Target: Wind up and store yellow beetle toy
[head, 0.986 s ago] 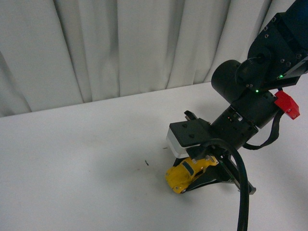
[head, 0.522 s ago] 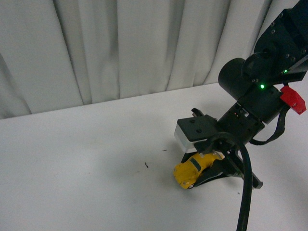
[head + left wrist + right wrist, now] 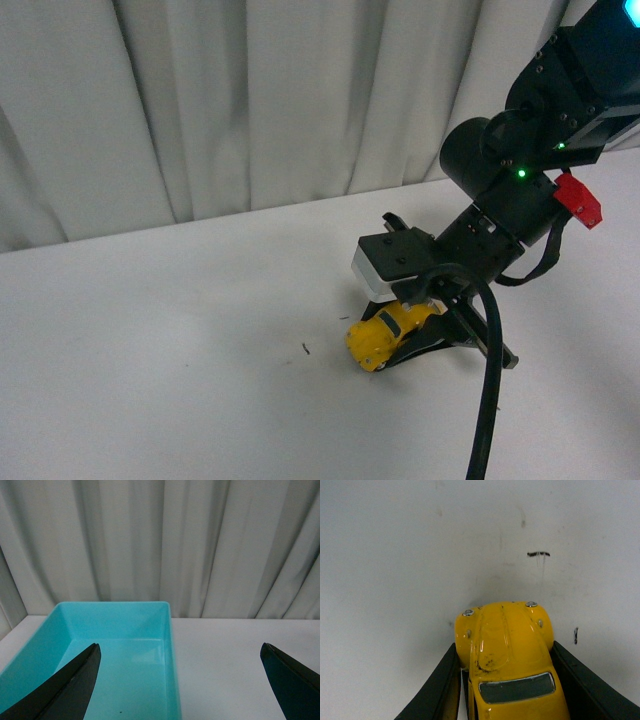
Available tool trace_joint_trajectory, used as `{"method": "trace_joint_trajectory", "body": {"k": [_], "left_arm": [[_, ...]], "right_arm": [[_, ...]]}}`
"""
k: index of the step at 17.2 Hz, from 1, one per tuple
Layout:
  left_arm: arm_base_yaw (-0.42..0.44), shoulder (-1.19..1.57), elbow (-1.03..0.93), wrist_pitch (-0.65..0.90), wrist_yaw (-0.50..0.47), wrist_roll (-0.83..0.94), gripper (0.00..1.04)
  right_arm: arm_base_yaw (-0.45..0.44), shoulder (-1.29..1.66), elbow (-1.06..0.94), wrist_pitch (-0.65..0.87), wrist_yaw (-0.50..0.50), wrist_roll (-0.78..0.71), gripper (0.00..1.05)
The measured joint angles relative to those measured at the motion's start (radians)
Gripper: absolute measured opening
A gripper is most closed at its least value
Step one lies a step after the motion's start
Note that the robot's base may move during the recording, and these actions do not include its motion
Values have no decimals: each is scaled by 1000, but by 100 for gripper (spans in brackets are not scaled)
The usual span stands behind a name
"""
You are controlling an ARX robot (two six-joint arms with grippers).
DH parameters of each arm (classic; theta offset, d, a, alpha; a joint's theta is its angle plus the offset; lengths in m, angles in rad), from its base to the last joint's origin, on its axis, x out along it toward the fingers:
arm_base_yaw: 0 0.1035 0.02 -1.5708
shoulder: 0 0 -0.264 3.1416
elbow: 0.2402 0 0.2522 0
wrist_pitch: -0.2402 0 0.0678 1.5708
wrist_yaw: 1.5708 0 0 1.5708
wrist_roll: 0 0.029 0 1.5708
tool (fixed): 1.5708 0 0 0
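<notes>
the yellow beetle toy (image 3: 380, 336) is seen low over the white surface (image 3: 150, 380), right of centre in the front view, and is clamped between the right jaws. in the right wrist view the black jaws are pressed against both flanks of the car. there the rounded bonnet, two small silver headlights and the dark windscreen are turned up to the camera, and dark scuffs are visible on the bonnet. the nose is pointed away from the wrist, toward the robot's left in the front view. whether the wheels are touching the surface cannot be told; a shadow is cast directly under the nose. a small dark mark (image 3: 304, 348) is seen on the surface just beyond the nose. the left jaws are held wide apart. a turquoise bin (image 3: 115, 622) is seen below and ahead of them in the left wrist view, set on the surface in front of a pale pleated curtain (image 3: 250, 100).
</notes>
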Motion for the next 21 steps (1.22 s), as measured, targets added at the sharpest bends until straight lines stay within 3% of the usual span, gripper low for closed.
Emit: {"method": "trace_joint_trajectory", "body": {"k": [3,9,21], "left_arm": [[0,0,0,0,0,0,98],[0,0,0,0,0,0,98],[0,0,0,0,0,0,98]], "right_arm": [[26,5,3,30,-9,11,46],[53,4,-19,137,-3,208,46],[8,-18,-109,173,-37,203,46]]}}
